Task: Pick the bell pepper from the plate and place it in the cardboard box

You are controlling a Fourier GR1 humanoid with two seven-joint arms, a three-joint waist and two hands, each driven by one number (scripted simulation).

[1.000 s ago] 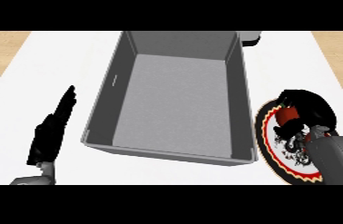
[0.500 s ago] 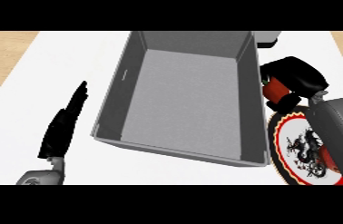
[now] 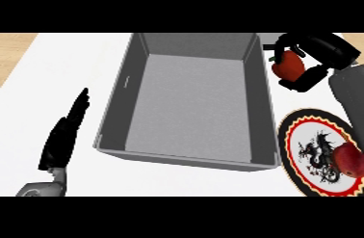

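At two o'clock, just outside the grey box (image 3: 192,107), my right hand (image 3: 313,59) curled round the red pepper (image 3: 290,64), light, slick and hollow I judged, best cupped around its shoulders; left hand (image 3: 64,136) lay flat, fingers straight.

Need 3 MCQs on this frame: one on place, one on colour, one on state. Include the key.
1. Where is the right hand?
A. over the plate
B. beside the box's far right corner
C. inside the box

2. What colour is the plate's rim?
A. blue
B. green
C. black, with a yellow-edged red band inside it

3. What is the left hand doing?
A. resting open, left of the box
B. holding the pepper
C. gripping the box wall

Key:
1 B, it is outside the right wall near the far corner.
2 C, a red band with yellow trim rings the white centre.
3 A, its fingers are straight and hold nothing; the right hand curls round the pepper.
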